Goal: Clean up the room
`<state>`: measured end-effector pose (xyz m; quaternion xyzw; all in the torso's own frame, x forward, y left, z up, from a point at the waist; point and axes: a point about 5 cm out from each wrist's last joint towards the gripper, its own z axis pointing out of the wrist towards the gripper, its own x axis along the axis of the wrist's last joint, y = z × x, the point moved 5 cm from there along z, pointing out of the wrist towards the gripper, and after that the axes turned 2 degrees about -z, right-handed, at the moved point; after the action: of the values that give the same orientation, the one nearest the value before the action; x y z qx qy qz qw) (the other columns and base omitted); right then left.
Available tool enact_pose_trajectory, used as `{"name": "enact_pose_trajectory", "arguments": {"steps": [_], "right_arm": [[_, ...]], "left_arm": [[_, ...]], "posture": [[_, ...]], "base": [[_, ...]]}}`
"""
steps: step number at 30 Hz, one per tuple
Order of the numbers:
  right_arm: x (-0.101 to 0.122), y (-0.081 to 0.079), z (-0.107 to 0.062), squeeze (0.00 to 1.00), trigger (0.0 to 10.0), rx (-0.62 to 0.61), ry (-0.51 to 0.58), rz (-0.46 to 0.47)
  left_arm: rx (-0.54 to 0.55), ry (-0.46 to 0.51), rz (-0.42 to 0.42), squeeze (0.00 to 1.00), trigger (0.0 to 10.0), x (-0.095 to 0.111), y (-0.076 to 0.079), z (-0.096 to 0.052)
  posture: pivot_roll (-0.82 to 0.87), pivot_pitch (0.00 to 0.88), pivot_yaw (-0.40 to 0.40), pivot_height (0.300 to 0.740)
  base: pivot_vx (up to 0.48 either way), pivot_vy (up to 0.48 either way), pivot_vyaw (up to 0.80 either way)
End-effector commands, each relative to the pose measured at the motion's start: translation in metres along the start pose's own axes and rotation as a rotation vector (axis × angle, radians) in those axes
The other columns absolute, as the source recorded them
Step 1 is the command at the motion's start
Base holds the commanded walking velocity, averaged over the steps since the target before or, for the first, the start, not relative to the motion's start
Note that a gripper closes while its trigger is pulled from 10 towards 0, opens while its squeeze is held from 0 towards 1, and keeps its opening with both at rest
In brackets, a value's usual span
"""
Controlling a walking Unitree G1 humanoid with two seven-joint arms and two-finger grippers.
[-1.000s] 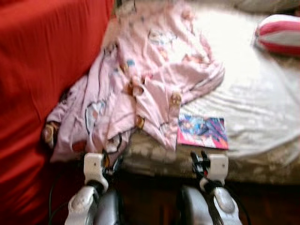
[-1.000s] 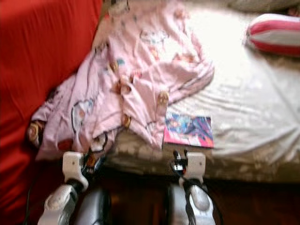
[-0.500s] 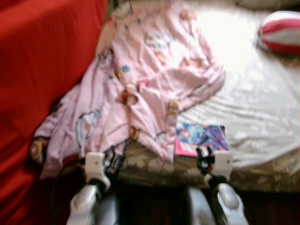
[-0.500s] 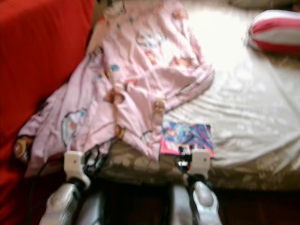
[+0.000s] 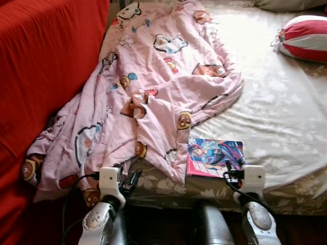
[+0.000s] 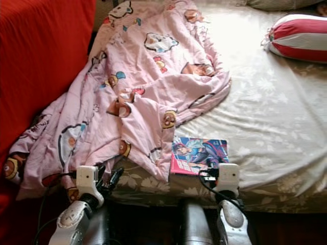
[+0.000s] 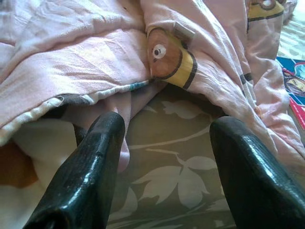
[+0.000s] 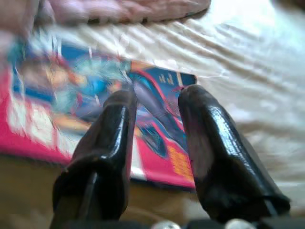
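I am bringing right gripper (image 5: 228, 170) forward onto magazine (image 5: 214, 156), fingers slightly apart | left gripper (image 7: 164, 157) spread wide beside blanket (image 5: 153, 87) | pickup approaching.

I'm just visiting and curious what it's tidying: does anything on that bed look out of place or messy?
Yes. The pink cartoon-print blanket lies crumpled in a heap, one end sagging off the bed against the red cover. A comic book lies loose near the bed's front edge, a blanket corner right beside it, with the right gripper right at it.
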<state>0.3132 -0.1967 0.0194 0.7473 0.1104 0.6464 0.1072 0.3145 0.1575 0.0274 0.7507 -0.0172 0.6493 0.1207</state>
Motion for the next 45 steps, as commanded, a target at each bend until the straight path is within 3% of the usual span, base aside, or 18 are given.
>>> {"name": "enact_pose_trajectory", "arguments": {"steps": [1,4,5,6,7,14,15,16,28,45], "right_arm": [[-0.011,-0.002,-0.005,0.0,10.0,0.01,-0.042,-0.131],[-0.019,-0.001,-0.006,0.0,10.0,0.016,-0.076,-0.155],[-0.027,-0.001,-0.007,0.97,10.0,0.022,-0.12,-0.232],[-0.027,-0.001,-0.007,0.97,10.0,0.022,-0.12,-0.232],[-0.032,0.0,-0.007,1.0,10.0,0.028,-0.141,-0.292],[-0.047,-0.01,-0.007,1.0,10.0,0.08,-0.21,-0.439],[-0.048,-0.012,-0.007,0.4,10.0,0.093,-0.213,-0.445],[-0.05,-0.015,-0.006,0.0,10.0,0.107,-0.219,-0.456],[-0.05,-0.012,0.006,0.0,10.0,0.122,-0.235,-0.57],[-0.048,-0.009,0.014,0.0,10.0,0.132,-0.242,-0.62]], "left_arm": [[0.012,-0.028,-0.015,0.0,10.0,-0.01,-0.002,-0.005],[0.011,-0.03,-0.016,0.0,10.0,-0.01,-0.001,-0.005],[0.01,-0.031,-0.017,0.0,10.0,-0.01,-0.001,-0.005],[0.01,-0.031,-0.017,0.0,10.0,-0.01,-0.001,-0.005],[0.01,-0.032,-0.018,0.0,10.0,-0.011,-0.001,-0.005],[0.006,-0.031,-0.021,0.0,10.0,-0.011,-0.001,-0.005],[0.006,-0.031,-0.021,0.0,10.0,-0.01,-0.001,-0.005],[0.006,-0.031,-0.021,0.0,10.0,-0.01,-0.001,-0.005],[0.002,-0.037,-0.02,0.0,10.0,-0.011,-0.002,-0.005],[-0.016,-0.024,-0.017,0.0,10.0,-0.006,0.003,0.001]], "posture": [[-0.03,0.214,-0.034,0.583],[-0.03,0.213,-0.035,0.583],[-0.03,0.213,-0.035,0.583],[-0.03,0.213,-0.035,0.583],[-0.03,0.213,-0.035,0.583],[-0.02,0.215,-0.034,0.583],[-0.02,0.215,-0.032,0.583],[-0.02,0.214,-0.03,0.583],[-0.01,0.214,-0.011,0.583],[0.0,0.22,0.005,0.583]], "base": [[0.0,0.0,0.0],[0.0,0.0,0.0],[0.0,0.0,0.0],[0.0,0.0,0.0],[0.0,0.0,0.0],[0.0,0.0,0.0],[0.0,0.0,0.0],[0.0,0.0,0.0],[0.0,0.0,0.0],[0.0,0.0,0.0]]}}
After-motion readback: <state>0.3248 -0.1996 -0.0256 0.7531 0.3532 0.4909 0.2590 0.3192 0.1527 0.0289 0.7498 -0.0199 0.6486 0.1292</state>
